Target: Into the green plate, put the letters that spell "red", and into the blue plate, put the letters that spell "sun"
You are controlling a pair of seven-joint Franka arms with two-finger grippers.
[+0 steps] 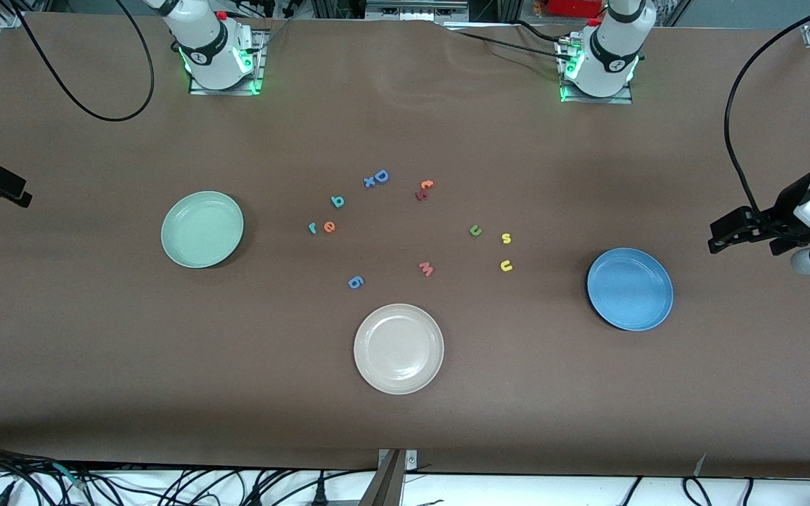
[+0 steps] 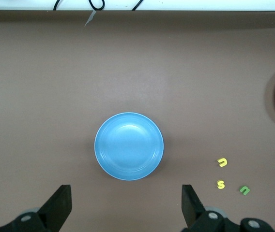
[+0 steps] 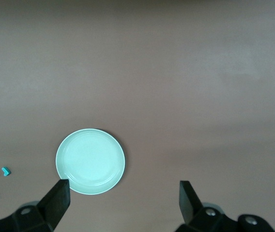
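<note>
The teal "r" (image 1: 312, 227) and orange "e" (image 1: 329, 226) lie side by side, the teal "d" (image 1: 337, 202) just farther from the camera, all between the table's middle and the green plate (image 1: 202, 229). The green "n" (image 1: 475, 230), yellow "s" (image 1: 506, 239) and yellow "u" (image 1: 506, 266) lie toward the blue plate (image 1: 630, 288). My left gripper (image 2: 126, 203) hangs open and empty high over the left arm's end of the table, looking down on the blue plate (image 2: 129, 146). Over the right arm's end, my right gripper (image 3: 123, 198) is open and empty above the green plate (image 3: 90, 161).
A beige-white plate (image 1: 399, 348) sits nearest the camera at mid-table. Other letters lie around: blue "D" (image 1: 381, 176), orange "c" (image 1: 427, 184), pink "m" (image 1: 426, 268), blue "6" (image 1: 355, 282). Cables run along the table edges.
</note>
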